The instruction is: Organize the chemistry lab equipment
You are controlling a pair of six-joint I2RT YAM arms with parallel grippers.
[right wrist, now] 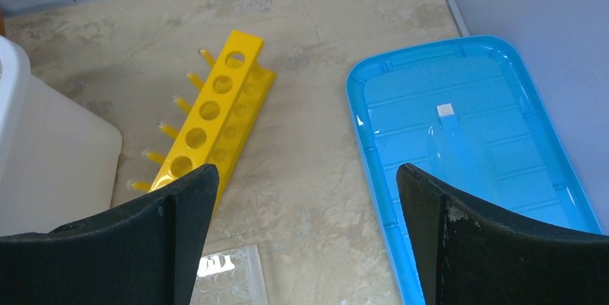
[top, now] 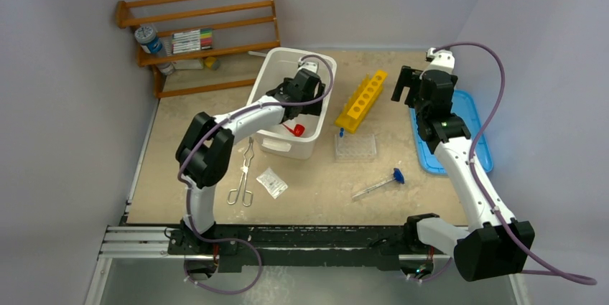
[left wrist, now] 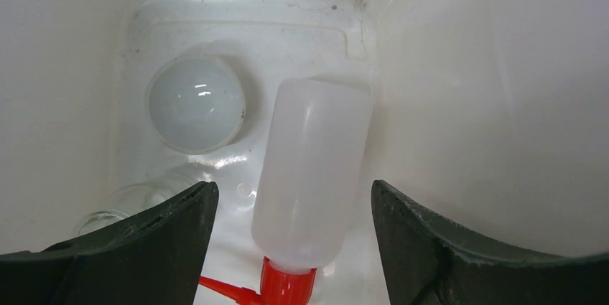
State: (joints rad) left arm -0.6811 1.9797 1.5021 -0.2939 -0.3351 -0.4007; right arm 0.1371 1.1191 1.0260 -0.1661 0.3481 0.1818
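Left gripper (left wrist: pixel 294 190) is down inside the white plastic bin (top: pixel 284 52) at upper centre of the top view, fingers spread wide. Translucent squeeze bottle with red cap (left wrist: pixel 312 169) lies on its side on the bin floor between the fingers, not pinched, with a gap on each side and the cap toward the bottom of the wrist frame. Round white disc (left wrist: pixel 194 104) sits upper left of the bottle. Tiny clear glass jar (left wrist: pixel 136 197) is lower left, partly hidden by a finger.

Right gripper (right wrist: pixel 307 176) hovers over the bench (top: pixel 323 190), fingers spread and holding nothing, between the yellow test-tube rack (right wrist: pixel 212 111) and the blue plastic tray (right wrist: pixel 359 104).

On the bench, lower centre of the top view: metal scissor-handled tongs (top: pixel 244 176), small flat printed packet (top: pixel 272 182) just right of them, thin blue-ended tube (top: pixel 377 184) further right, clear well plate (top: pixel 355 147) below the rack.
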